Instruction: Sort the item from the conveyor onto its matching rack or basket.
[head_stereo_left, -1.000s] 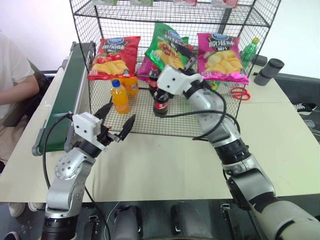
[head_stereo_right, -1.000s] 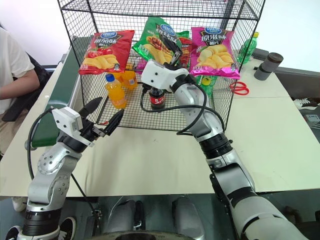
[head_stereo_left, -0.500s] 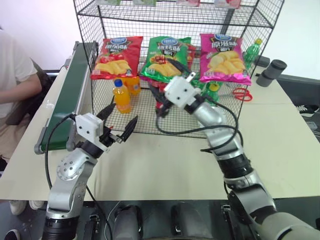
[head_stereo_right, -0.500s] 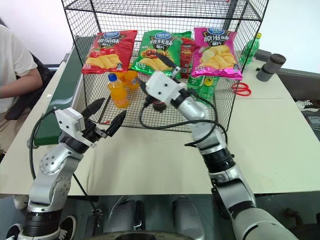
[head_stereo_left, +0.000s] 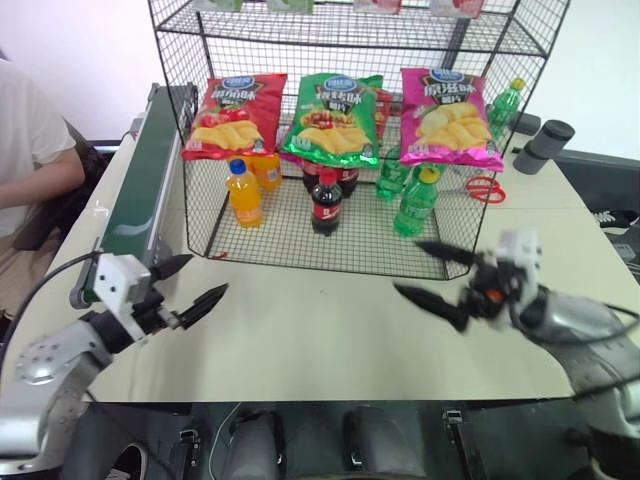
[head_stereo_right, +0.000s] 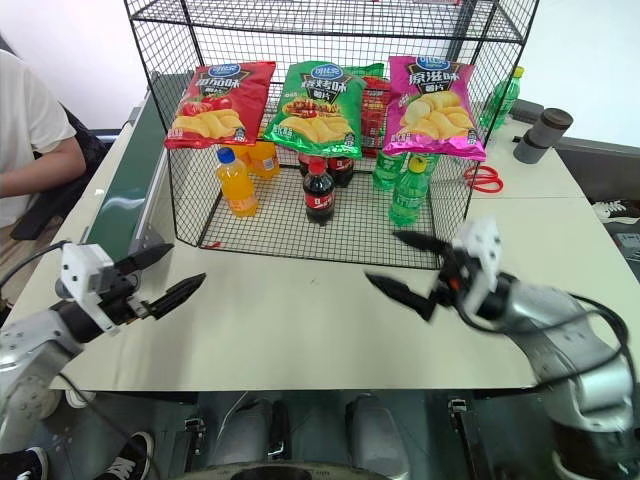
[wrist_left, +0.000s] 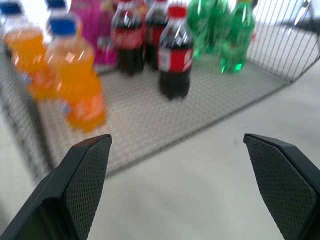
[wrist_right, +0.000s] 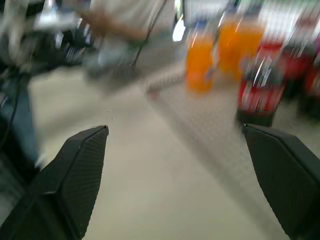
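The green crisp bag (head_stereo_left: 331, 118) hangs upright on the front of the black wire rack (head_stereo_left: 196, 150), between a red bag (head_stereo_left: 234, 115) and a pink bag (head_stereo_left: 449, 115). Neither gripper touches it. The dark green conveyor (head_stereo_left: 140, 190) runs along the rack's left side. My left gripper (head_stereo_left: 209, 273) is open and holds nothing, low over the table beside the conveyor's near end. My right gripper (head_stereo_left: 405, 267) is open too, over the table in front of the rack's right half. In the left wrist view, the open fingers (wrist_left: 85, 175) frame the bottles in the rack.
Orange bottles (head_stereo_left: 243, 192), cola bottles (head_stereo_left: 325, 200) and green bottles (head_stereo_left: 414, 202) stand on the rack's bottom shelf. Red scissors (head_stereo_left: 484, 186) and grey cylinders (head_stereo_left: 540, 143) lie to the right of the rack. A person sits at the far left (head_stereo_left: 30, 150).
My right gripper has pulled back out of the rack, down and to the right, leaving the green bag hanging straight. My left gripper has swung left and lower.
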